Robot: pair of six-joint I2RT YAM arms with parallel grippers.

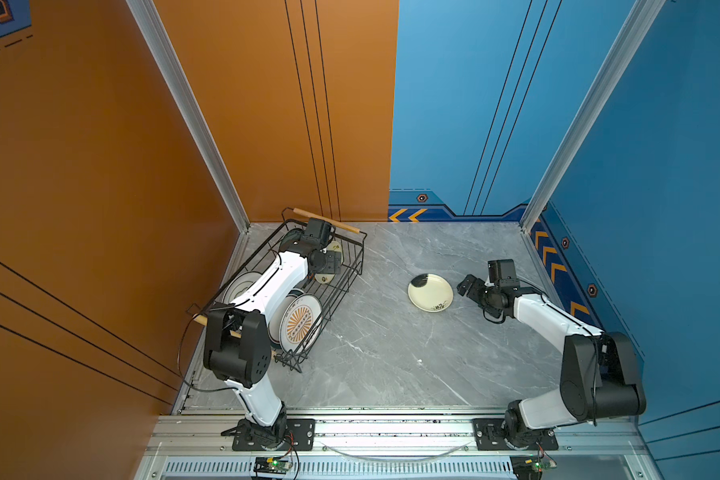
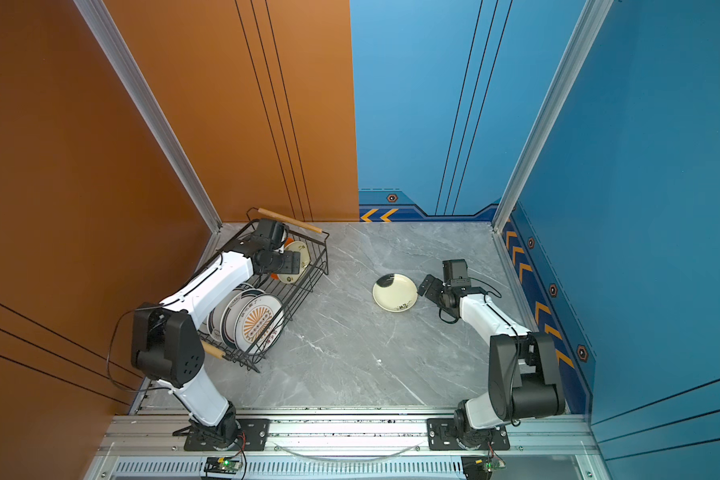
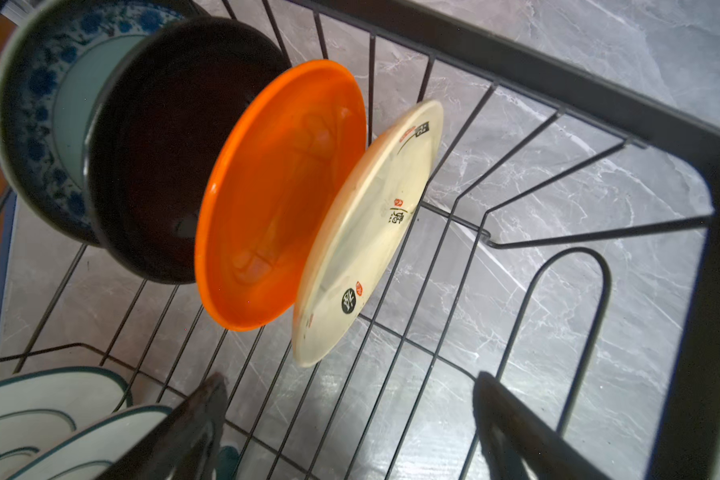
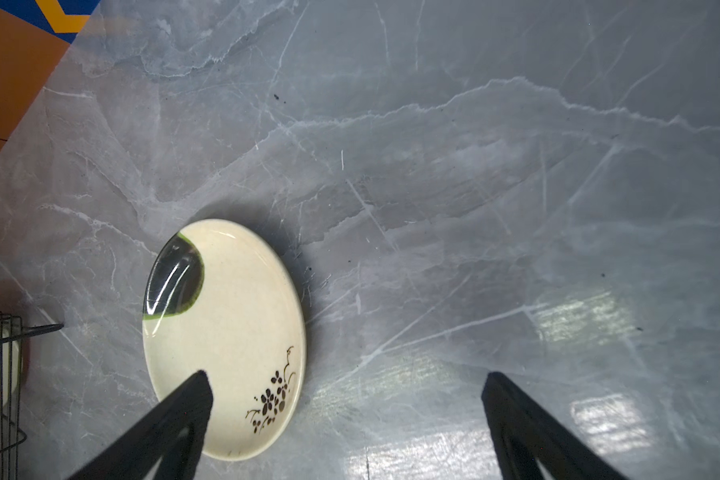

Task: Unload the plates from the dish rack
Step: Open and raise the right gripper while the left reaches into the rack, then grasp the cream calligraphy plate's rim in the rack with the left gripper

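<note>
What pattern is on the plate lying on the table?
Cream plate, dark patch at one edge, dark flower sprig opposite; clearest in the right wrist view.

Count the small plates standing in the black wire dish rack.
4, in one row: blue-patterned plate, black plate, orange plate, cream plate with black characters. Others may be hidden.

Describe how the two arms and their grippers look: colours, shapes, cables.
Both the left arm and right arm have smooth white link shells between bulky black joint housings, bolted to black base plates. A thin black cable loops off the left arm's elbow. The left gripper and right gripper each have two dark, tapering, wedge-shaped fingers.
</note>
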